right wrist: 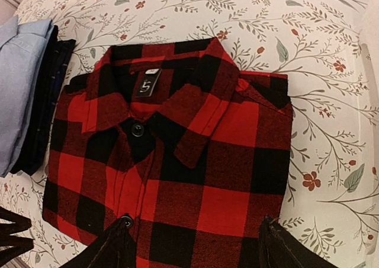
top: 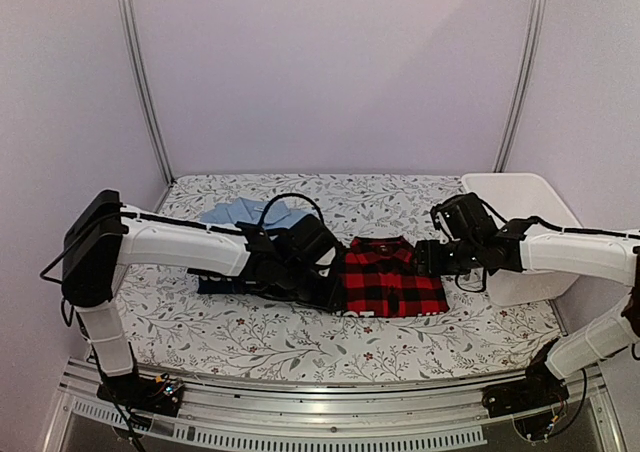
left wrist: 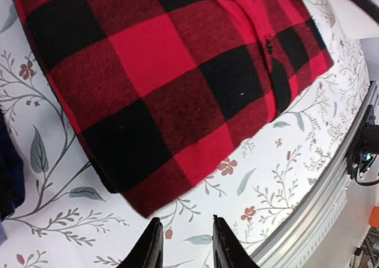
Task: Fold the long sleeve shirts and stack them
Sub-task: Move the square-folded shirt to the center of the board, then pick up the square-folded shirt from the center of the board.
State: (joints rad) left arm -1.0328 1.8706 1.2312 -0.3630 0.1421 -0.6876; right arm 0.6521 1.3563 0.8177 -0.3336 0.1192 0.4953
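Checking geometry before the stack move: red-and-black flannel shirt (top: pixel 392 280) lies folded flat at mid-table (top: pixel 400 197), between the two arms.

- Left gripper (left wrist: pixel 185 220): fingers slightly apart, nothing between them. It hangs over bare cloth, with the shirt's left edge just ahead of the tips and not touching.
- Right gripper (right wrist: pixel 195 232): fingers spread wide and empty, poised over the hem half of the shirt. Contact can't be told.
- Shirt orientation: collar (right wrist: pixel 133 111) points to the far side and the hem to the near edge. The long axis looks far-to-near, though the fold is close to square.
- Light blue shirt (right wrist: pixel 21 84) and navy garment (right wrist: pixel 44 114) are piled just beside the flannel's left edge, on the left arm's side.

Judgement: the flannel has to go left onto that pile. Both grippers are close to it, and the left one is nearer the pile.
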